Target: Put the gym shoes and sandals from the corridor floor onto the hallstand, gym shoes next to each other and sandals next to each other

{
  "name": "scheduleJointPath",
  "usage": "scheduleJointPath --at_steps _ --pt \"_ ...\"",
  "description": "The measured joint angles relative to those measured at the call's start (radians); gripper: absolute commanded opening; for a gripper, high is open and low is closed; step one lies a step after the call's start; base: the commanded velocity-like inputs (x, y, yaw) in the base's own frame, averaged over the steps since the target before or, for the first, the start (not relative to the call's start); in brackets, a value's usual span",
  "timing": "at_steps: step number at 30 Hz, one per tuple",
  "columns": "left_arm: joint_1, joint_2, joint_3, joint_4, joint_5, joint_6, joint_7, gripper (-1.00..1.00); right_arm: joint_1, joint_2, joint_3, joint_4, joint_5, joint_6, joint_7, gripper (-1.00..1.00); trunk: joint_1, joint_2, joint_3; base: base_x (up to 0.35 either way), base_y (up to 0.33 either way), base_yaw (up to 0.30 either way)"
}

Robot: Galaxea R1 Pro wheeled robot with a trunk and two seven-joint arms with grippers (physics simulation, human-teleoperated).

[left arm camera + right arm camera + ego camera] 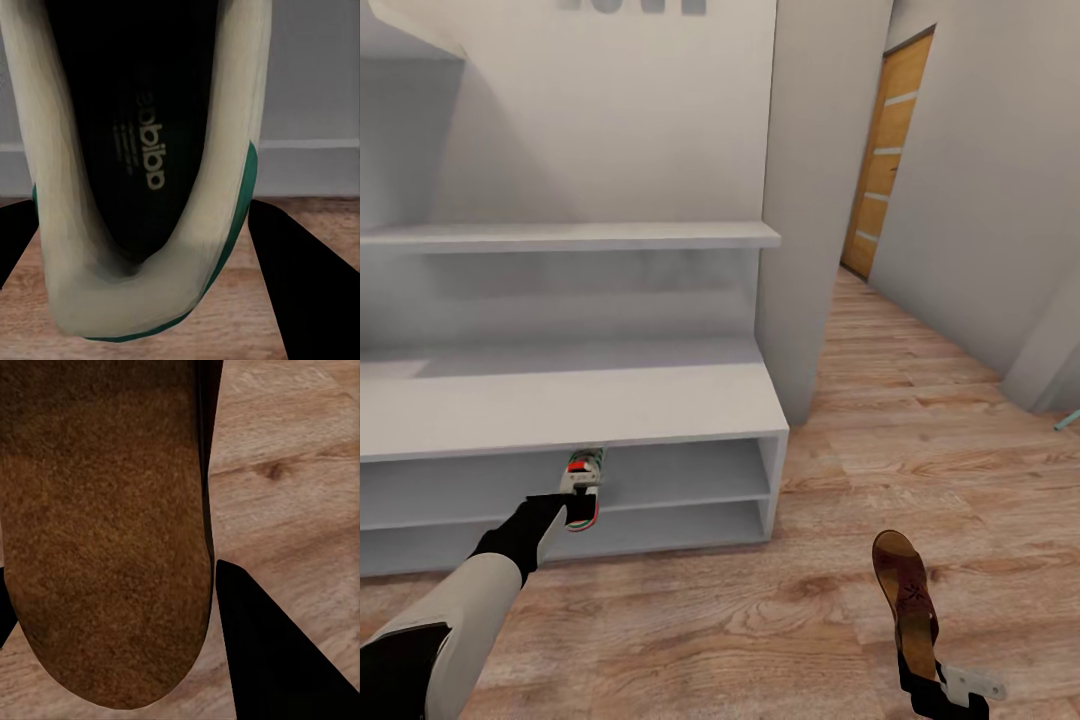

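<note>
Corridor floor (pixel 880 420): wood planks, ran past hallstand toward orange door (pixel 888 150). Hallstand (pixel 560 405) stood against white wall; flat top, two open shelf levels. Left arm reached toward upper shelf opening. Left gripper (pixel 565 500) was clamped on gym shoe (pixel 584 485), shoe held at front edge of shelves, toe pointing in; left wrist view showed heel (pixel 142 247) between black fingers (pixel 300 292). Right gripper (pixel 940 690) gripped brown sandal (pixel 908 600) by heel, above floor, well right of hallstand.
</note>
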Motion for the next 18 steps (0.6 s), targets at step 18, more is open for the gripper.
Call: scheduleJointPath --at_steps 18 --pt "0.0 -0.004 -0.004 0.011 0.003 -0.004 -0.001 -1.0 0.0 0.0 0.001 0.001 0.0 0.0 0.0 -1.0 0.004 -0.007 -0.003 0.033 0.0 0.0"
